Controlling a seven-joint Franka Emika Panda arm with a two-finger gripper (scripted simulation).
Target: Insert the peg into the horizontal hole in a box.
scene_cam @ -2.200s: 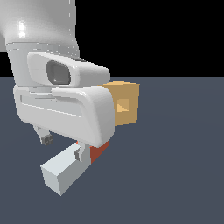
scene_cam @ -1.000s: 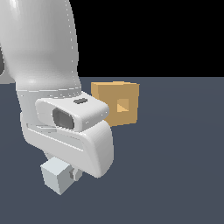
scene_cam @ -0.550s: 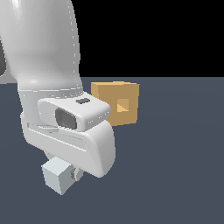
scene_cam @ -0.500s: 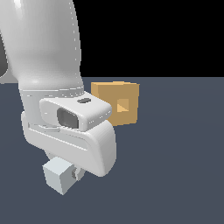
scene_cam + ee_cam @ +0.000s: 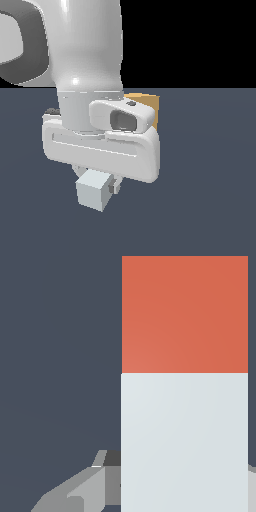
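My gripper (image 5: 98, 181) is shut on the peg (image 5: 94, 191), whose pale grey-white end juts out below the hand toward the camera in the exterior view. In the wrist view the peg (image 5: 184, 441) fills the right half of the frame, pale near the fingers (image 5: 75, 495) and red at its far end. The arm hides most of the tan box (image 5: 149, 103); only an upper corner shows behind the hand. Its horizontal hole is hidden. The peg hangs above the floor, but I cannot tell how far its red end is from the box.
A flat dark grey-blue floor (image 5: 210, 200) spreads all around. The white arm and hand (image 5: 100, 145) take up the middle of the exterior view.
The arm has swung toward the exterior view's right with the peg in its grip. It now covers most of the box and the hole, which showed before.
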